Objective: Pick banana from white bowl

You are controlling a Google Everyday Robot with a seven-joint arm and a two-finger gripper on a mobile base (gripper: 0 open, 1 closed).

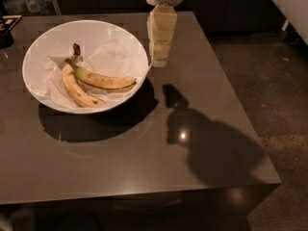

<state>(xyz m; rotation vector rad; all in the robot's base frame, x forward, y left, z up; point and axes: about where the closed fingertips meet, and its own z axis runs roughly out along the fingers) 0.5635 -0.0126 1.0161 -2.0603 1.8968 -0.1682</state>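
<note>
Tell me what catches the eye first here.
The big white bowl on the left of the table, holding two bananas on crumpled paper: the banana beside a paler banana. Next, the gripper hanging just beyond the bowl's right rim, its dark shadow thrown across the tabletop.

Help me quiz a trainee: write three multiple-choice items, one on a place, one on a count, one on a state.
1. Where is the pale two-finger gripper relative to the wide glossy white bowl? A) over its centre B) beside its rim, outside C) under it
2. How many bananas lie in it? A) one B) three C) two
3. The longer yellow brown-streaked banana is: A) lying on crumpled white paper B) gripped C) peeled
Key: 1 B, it hangs by the rim; 2 C, a paler speckled banana lies alongside; 3 A, it rests there untouched.
</note>
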